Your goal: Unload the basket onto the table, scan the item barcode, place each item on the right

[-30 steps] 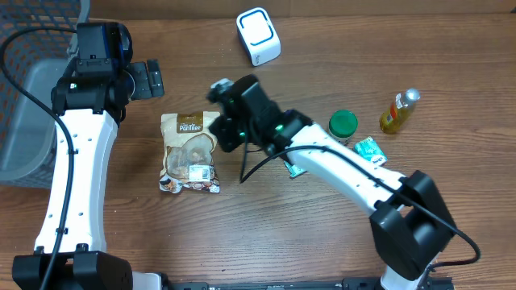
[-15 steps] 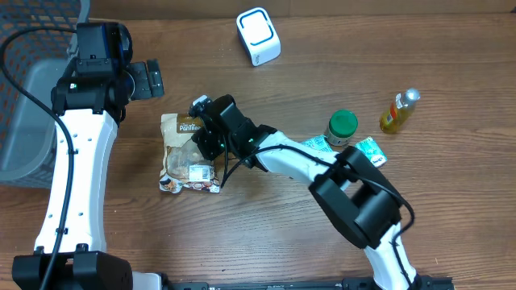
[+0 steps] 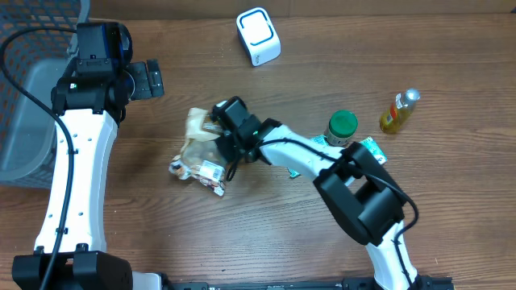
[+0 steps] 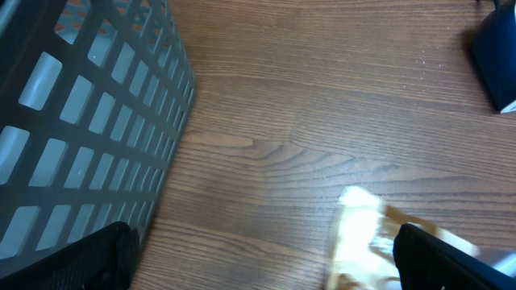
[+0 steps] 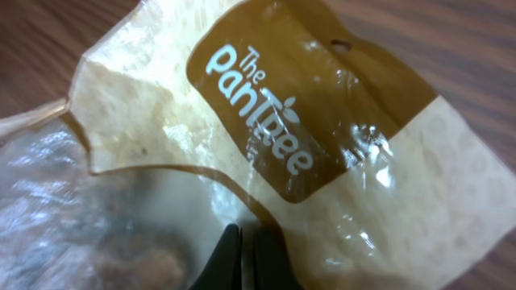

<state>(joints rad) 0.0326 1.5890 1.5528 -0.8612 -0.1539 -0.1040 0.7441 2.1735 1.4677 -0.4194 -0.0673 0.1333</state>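
Observation:
The item is a tan and brown "The PanTree" snack bag (image 3: pixel 196 151) with a white barcode label (image 3: pixel 211 170). It is crumpled and partly raised off the wooden table. My right gripper (image 3: pixel 225 147) is shut on the bag's clear film, its two dark fingertips (image 5: pixel 234 256) pinched together under the logo on the bag (image 5: pixel 266 137). The white and blue scanner (image 3: pixel 258 36) stands at the back of the table. My left gripper (image 3: pixel 153 79) hangs open beside the basket with nothing between its fingers (image 4: pixel 89 262). The bag's top edge (image 4: pixel 359 234) shows blurred near its right finger.
A grey mesh basket (image 3: pixel 24 121) fills the far left, and its wall (image 4: pixel 81 121) lies close to my left gripper. At the right are a green-lidded jar (image 3: pixel 342 126), a yellow bottle (image 3: pixel 399 111) and teal packets (image 3: pixel 369 150).
My right gripper came down onto the bag and pinched it. The bag, which lay flat, is now crumpled, lifted and turned. The left arm has not moved.

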